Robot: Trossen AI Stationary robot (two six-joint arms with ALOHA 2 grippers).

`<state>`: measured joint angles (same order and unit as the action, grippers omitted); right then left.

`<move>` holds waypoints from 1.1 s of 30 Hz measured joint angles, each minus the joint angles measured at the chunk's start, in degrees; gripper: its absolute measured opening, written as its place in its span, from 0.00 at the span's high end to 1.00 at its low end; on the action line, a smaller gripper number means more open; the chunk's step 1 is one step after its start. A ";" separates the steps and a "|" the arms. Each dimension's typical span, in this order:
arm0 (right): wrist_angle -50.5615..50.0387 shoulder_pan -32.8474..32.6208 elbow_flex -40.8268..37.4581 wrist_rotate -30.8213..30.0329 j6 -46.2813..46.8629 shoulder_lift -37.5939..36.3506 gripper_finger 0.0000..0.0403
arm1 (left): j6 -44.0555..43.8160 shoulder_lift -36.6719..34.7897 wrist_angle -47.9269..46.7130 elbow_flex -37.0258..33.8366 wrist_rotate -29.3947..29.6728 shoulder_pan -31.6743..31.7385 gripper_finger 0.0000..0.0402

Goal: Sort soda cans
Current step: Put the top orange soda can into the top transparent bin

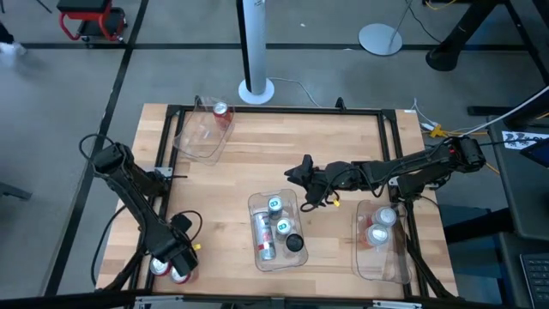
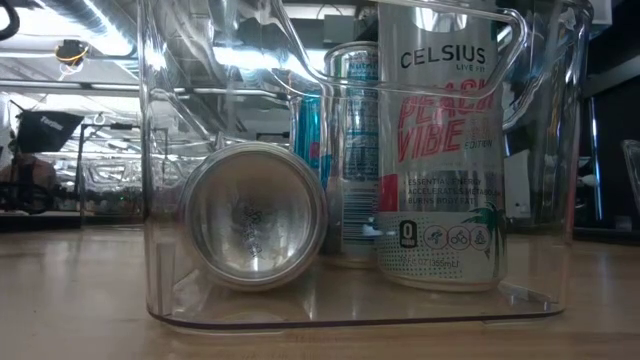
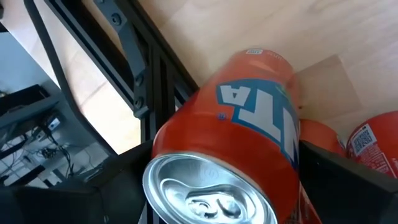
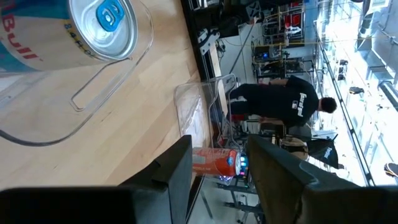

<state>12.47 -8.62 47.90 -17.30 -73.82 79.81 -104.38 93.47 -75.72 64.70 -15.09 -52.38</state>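
While my left gripper (image 1: 176,262) sits at the table's near-left corner, jaws wide around an orange Fanta can (image 3: 239,143), my right gripper (image 1: 300,178) hovers empty, narrowly parted, beside the middle bin (image 1: 255,206) of cans.

Three clear plastic bins: centre (image 1: 257,204), right (image 1: 360,257), far left (image 1: 196,142). Soda cans: four in the centre bin (image 1: 274,204), two in the right bin (image 1: 384,216), one at the far bin (image 1: 222,111), three by the near-left corner (image 1: 159,266).
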 joint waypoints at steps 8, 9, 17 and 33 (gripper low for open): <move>0.06 0.02 0.00 0.00 -0.01 0.00 0.62 | 1.39 0.02 -0.13 -0.28 0.44 -0.02 0.15; 0.06 0.01 0.00 0.00 0.00 0.00 0.62 | 1.53 0.02 -0.21 -0.30 0.58 -0.02 0.17; 0.06 0.00 0.00 0.00 0.00 0.00 0.62 | 3.27 0.07 -1.57 -0.29 1.30 0.65 0.21; -0.05 0.00 0.00 -0.02 0.16 0.00 0.62 | 11.63 -6.60 -12.54 6.18 16.89 10.94 0.22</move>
<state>12.42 -8.62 47.90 -17.32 -73.66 79.81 -92.74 86.87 -88.25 70.88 1.80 -41.44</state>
